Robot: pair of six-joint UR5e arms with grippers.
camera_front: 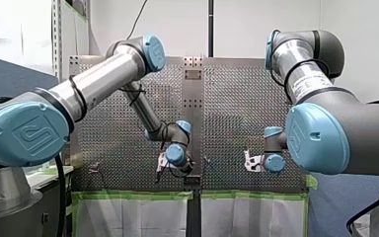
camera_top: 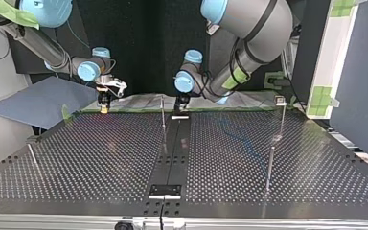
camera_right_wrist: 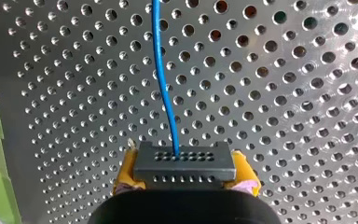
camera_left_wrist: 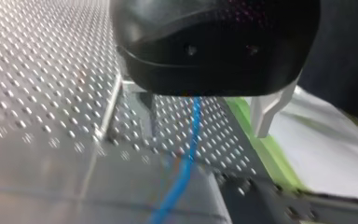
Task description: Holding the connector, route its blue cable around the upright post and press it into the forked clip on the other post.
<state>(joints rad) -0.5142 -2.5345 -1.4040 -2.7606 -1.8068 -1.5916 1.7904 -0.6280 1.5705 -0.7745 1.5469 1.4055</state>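
At front view's mid-table, my left gripper [camera_front: 164, 165] and my right gripper [camera_front: 249, 162] hang low, well apart; grip state unreadable there. Top view: upright post [camera_top: 163, 112] stands btwn them, forked-clip post [camera_top: 281, 108] at view's right; blue cable [camera_top: 235, 137] lies faint across table [camera_top: 100, 158]. L wrist view: fingers [camera_left_wrist: 264, 112] apart, cable hangs btwn them, untouched. R wrist view: yellow pads [camera_right_wrist: 127, 170] clamped on connector [camera_right_wrist: 184, 163], cable leading ahead over the holes.

white wall [camera_front: 256, 24], grey partition [camera_front: 10, 74]
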